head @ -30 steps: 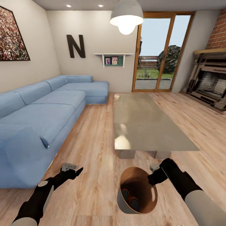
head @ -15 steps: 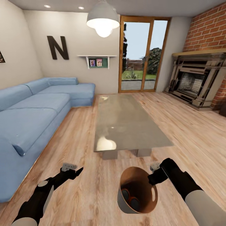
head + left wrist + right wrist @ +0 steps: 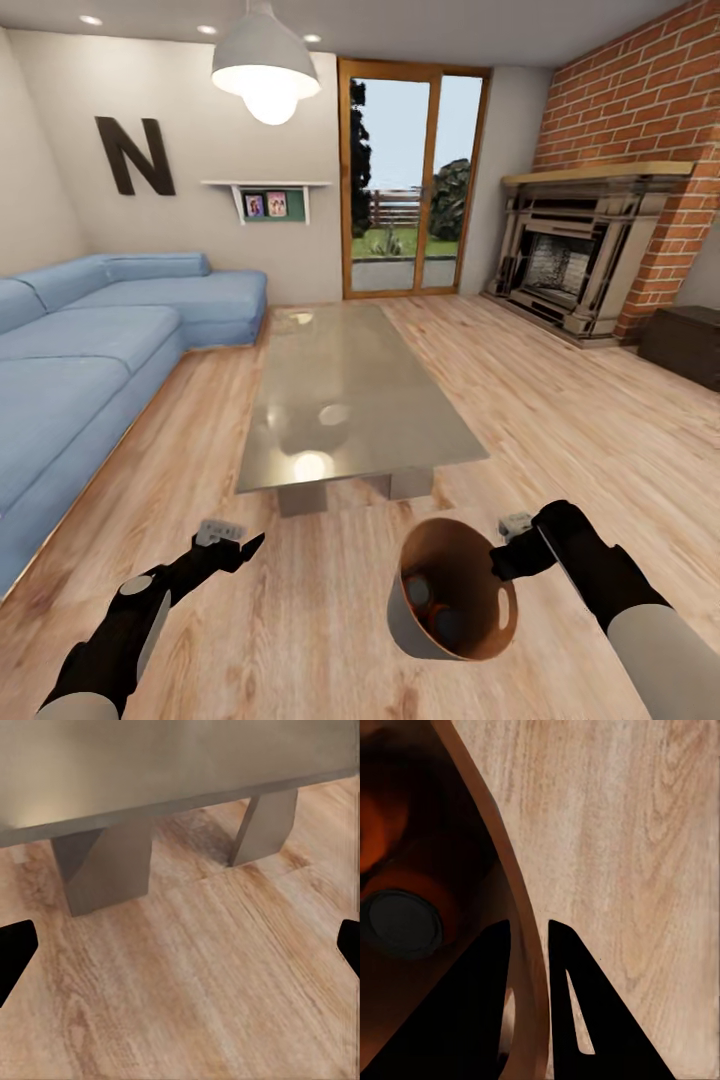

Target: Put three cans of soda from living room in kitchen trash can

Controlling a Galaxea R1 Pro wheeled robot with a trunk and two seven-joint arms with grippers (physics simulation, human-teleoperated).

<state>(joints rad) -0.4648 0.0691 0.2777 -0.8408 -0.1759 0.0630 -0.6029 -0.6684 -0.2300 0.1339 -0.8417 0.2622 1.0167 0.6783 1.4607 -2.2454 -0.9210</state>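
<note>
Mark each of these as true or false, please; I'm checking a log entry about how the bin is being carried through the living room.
1. The right gripper is clamped on the rim of the trash can. True.
2. The left gripper holds a soda can. False: it is open and empty, over the wooden floor.
3. Soda cans lie inside the trash can. True.
4. The trash can stands on the glass coffee table. False: it hangs from the right gripper, in front of the table.
5. The blue sofa is beside the brick fireplace. False: they sit on opposite sides of the table.
</note>
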